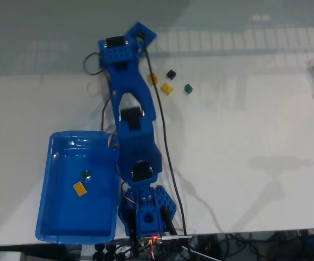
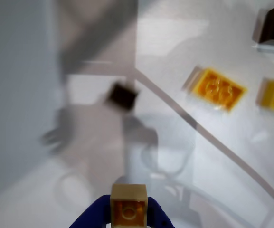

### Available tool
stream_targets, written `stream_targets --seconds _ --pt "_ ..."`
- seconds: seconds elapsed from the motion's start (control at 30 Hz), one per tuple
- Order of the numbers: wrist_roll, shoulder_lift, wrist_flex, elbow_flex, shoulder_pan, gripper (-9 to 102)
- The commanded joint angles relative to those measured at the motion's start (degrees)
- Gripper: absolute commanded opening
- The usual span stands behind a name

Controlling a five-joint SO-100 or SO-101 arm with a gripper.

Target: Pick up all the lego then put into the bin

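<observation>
- Basically mid-carry: the jaws [image 2: 128, 223] were clenched on a tan brick [image 2: 128, 204], lifted off the tabletop [image 1: 244, 136], far from the bin [image 1: 45, 215].
- Bin already held a green piece [image 1: 85, 174] and a yellow piece [image 1: 80, 188].
- Next move, by my read: swing back over the bin and release.
- Fixed view showed loose black [image 1: 171, 74], yellow [image 1: 166, 88] and green [image 1: 188, 88] bricks beyond the bin.
- Wrist view added the held brick and a dark brick [image 2: 123, 96] below it.
</observation>
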Motion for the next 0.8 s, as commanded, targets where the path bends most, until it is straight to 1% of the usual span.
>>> stream_targets --seconds 0.0,0.07,0.17,0.23,0.3,0.4,0.53,0.7,0.73,0.77 --pt "-1.4 17.5 3.9 3.1 -7.3 0" --pt "-2.9 27.9 7.2 7.4 -14.0 0" --pt "-3.4 40.4 12.7 13.4 -27.0 0" --pt "-3.0 44.9 17.7 15.4 -36.3 0" --pt "-2.4 47.9 20.8 18.0 -44.7 0" --pt "-2.5 51.9 22.6 24.2 -54.1 0" --pt "-4.2 54.0 22.7 32.5 -60.0 0" --pt "-6.1 54.0 22.3 36.1 -60.4 0" --pt "-6.2 54.0 22.3 36.0 -60.2 1" --pt "-6.2 54.1 22.3 35.8 -59.9 5"
